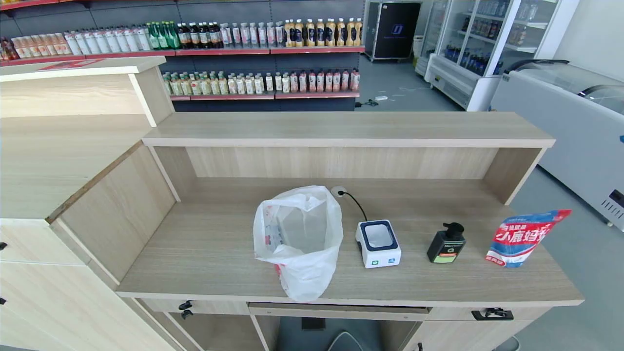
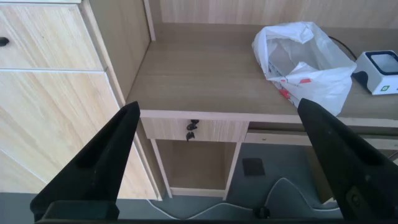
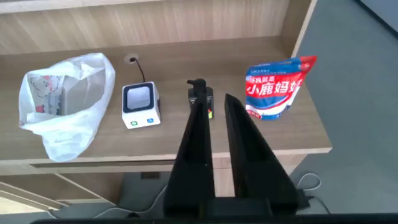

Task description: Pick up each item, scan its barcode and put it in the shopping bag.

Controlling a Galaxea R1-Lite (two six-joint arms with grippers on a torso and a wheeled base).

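We find the thin white translucent plastic shopping bag (image 1: 298, 241) standing on the pale wood-grain counter (image 1: 204, 253) with its mouth propped open upward, which we judge lets items drop straight in. Nothing sits inside it.

Just beside the bag, to its right, the small white barcode scanner with a dark-framed window (image 1: 378, 243) faces up, so a code can pass over it on the way to the bag. Further right, apart from each other, stand the dark pump bottle with a green label (image 1: 446, 243) and the blue, white and red stand-up pouch (image 1: 524, 238). Both are upright and, we judge, not yet scanned.

Our left gripper (image 2: 217, 104) hangs before the counter's left part, fingers spread wide and empty. Our right gripper (image 3: 211, 99) is above the counter's front edge, lined up with the pump bottle, fingers drawn nearly together around nothing. We judge the bottle the likely next pick, which calls for spreading them first.
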